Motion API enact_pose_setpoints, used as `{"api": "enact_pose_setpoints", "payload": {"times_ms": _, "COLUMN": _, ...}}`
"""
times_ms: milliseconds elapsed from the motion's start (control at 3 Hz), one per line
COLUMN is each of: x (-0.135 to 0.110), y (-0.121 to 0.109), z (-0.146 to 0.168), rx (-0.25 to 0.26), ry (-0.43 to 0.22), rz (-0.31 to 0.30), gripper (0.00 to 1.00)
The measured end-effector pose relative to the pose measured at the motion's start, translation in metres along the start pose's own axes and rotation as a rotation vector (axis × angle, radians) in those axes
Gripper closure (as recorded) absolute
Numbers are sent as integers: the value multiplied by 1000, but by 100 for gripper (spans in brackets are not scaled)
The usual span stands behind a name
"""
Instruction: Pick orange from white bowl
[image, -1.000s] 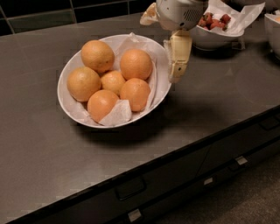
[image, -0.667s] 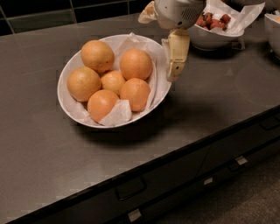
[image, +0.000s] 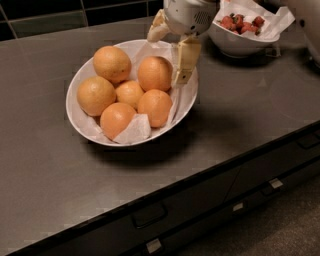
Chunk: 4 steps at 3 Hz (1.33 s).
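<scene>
Gripper (image: 166, 56) spread wide over white bowl's (image: 186, 98) far right rim, one finger (image: 185, 60) just beside the orange (image: 155, 73) (wrist cropped at top edge), bare counter (image: 240, 115) at right.

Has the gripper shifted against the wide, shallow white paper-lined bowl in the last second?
Yes. The gripper moved left: earlier outside the right rim of the wide white bowl, it now hangs inside that rim, beside the round reddish-orange orange.

Hand (image: 165, 58) over white bowl (image: 186, 102), top cropped

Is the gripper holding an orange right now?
No, the gripper hangs open over the white bowl's far right rim, with all six oranges lying loose inside.
</scene>
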<state>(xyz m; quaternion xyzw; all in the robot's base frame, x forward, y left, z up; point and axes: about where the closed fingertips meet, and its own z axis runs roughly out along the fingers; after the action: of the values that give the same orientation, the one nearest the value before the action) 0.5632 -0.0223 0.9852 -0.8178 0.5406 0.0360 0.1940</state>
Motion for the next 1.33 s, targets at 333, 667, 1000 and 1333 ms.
{"api": "enact_pose_setpoints", "payload": {"times_ms": 333, "x": -5, "y": -5, "z": 9, "rx": -25, "ry": -12, "rz": -17, "gripper": 22}}
{"api": "enact_pose_setpoints", "payload": {"times_ms": 667, "x": -4, "y": -11, "z": 14, "rx": -37, "ry": -19, "rz": -20, "gripper": 25}}
{"api": "enact_pose_setpoints", "payload": {"times_ms": 1000, "x": -1, "y": -16, "z": 21, "rx": -47, "ry": -26, "rz": -20, "gripper": 26}}
{"api": "enact_pose_setpoints", "payload": {"times_ms": 1333, "x": 2, "y": -22, "z": 26, "rx": -56, "ry": -28, "rz": -24, "gripper": 27}}
